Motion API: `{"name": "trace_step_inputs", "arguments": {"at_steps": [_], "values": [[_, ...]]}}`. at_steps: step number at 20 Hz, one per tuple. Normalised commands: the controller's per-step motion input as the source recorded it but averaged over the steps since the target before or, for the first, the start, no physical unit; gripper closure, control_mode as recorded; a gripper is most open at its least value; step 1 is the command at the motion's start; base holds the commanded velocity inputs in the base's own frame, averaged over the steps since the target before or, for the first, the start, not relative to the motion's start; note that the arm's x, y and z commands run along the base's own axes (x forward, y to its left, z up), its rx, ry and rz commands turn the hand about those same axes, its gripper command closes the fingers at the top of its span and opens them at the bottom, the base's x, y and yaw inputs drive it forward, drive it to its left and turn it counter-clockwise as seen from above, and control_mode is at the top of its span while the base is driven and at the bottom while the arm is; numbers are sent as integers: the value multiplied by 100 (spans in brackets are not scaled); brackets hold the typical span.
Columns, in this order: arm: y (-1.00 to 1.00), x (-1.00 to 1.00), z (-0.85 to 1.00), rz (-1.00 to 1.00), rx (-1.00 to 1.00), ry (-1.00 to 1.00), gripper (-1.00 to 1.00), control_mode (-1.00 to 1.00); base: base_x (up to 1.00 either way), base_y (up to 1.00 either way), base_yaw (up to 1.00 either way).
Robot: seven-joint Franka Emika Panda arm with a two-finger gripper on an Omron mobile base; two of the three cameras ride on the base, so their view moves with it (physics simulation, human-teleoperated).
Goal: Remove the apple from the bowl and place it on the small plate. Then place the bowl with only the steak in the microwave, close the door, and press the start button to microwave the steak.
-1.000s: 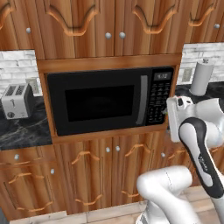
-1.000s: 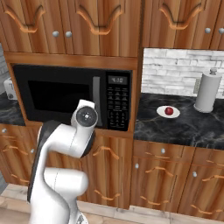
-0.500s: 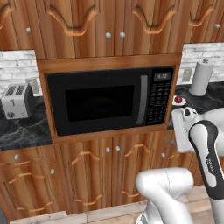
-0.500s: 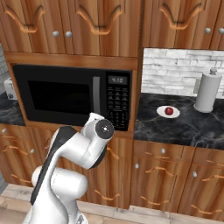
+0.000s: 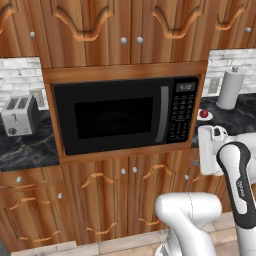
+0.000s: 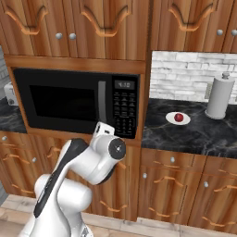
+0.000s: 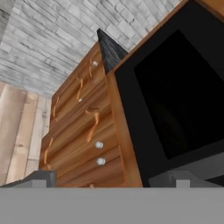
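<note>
The black microwave [image 5: 115, 117] sits in the wooden cabinetry with its door shut, and nothing shows through its dark window [image 6: 62, 99]. Its keypad [image 6: 125, 111] is on the right side. The red apple [image 6: 178, 117] rests on the small white plate [image 6: 169, 119] on the dark counter to the right of the microwave. My gripper [image 7: 111, 178] is open with nothing between its widely spread fingertips [image 7: 43, 176]. It hangs by the microwave's lower right corner, looking along the door [image 7: 175, 87] at an angle. My white hand [image 5: 210, 145] is just below the keypad [image 5: 180, 115].
A silver toaster [image 5: 20, 116] stands on the left counter. A paper towel roll [image 6: 219, 97] stands at the back of the right counter. Wooden drawers and doors with knobs [image 7: 83, 127] run under the microwave and counters.
My hand has dropped and drawn back from beside the keypad to below the microwave's lower right corner. The microwave and the apple have not moved.
</note>
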Motion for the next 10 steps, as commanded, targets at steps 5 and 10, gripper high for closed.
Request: {"name": "trace_step_inputs", "arguments": {"at_steps": [5,10], "values": [[-10,18,-20,-5,9,-3,-100,-100,0,0,0],[-3,21,-19,-2,8,-1,-100,-100,0,0,0]]}}
